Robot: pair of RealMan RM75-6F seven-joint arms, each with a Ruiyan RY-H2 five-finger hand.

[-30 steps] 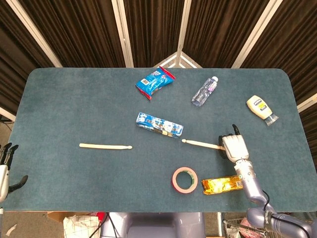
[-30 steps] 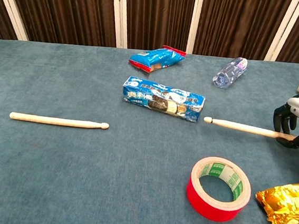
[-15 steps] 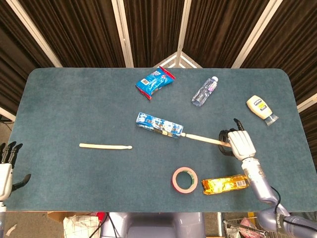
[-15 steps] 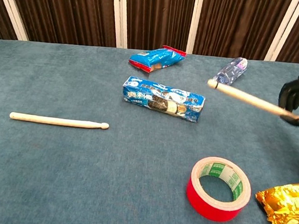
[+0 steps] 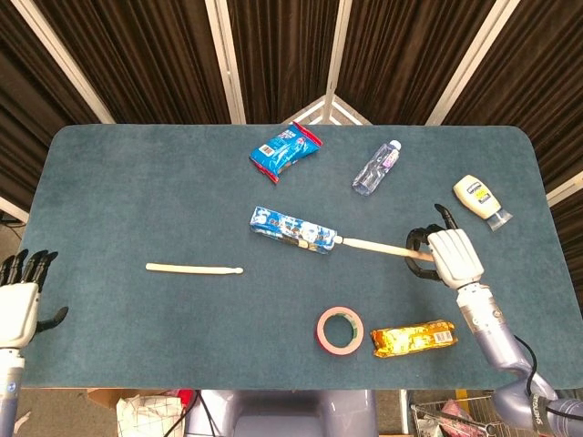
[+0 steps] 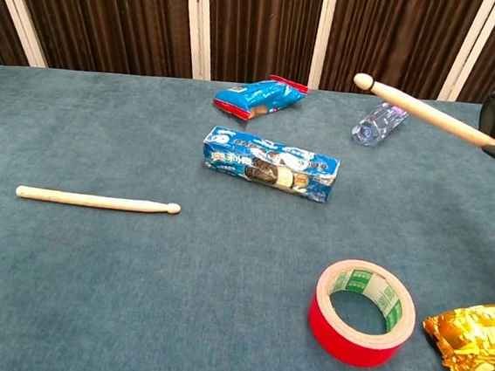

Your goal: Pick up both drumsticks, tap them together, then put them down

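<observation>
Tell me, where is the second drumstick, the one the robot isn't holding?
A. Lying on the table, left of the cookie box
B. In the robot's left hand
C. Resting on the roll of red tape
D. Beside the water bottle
A: the loose drumstick lies flat on the table, left of the cookie box, with the left hand away at the table's edge, holding nothing.

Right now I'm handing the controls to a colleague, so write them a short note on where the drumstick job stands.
Right hand holds one drumstick lifted off the table, tip toward the cookie box.
Left hand is open at the table's near left edge.
The other drumstick lies flat on the table, untouched.
Done: one stick picked up. Left: grasp the second, tap them together, put both down.
</observation>
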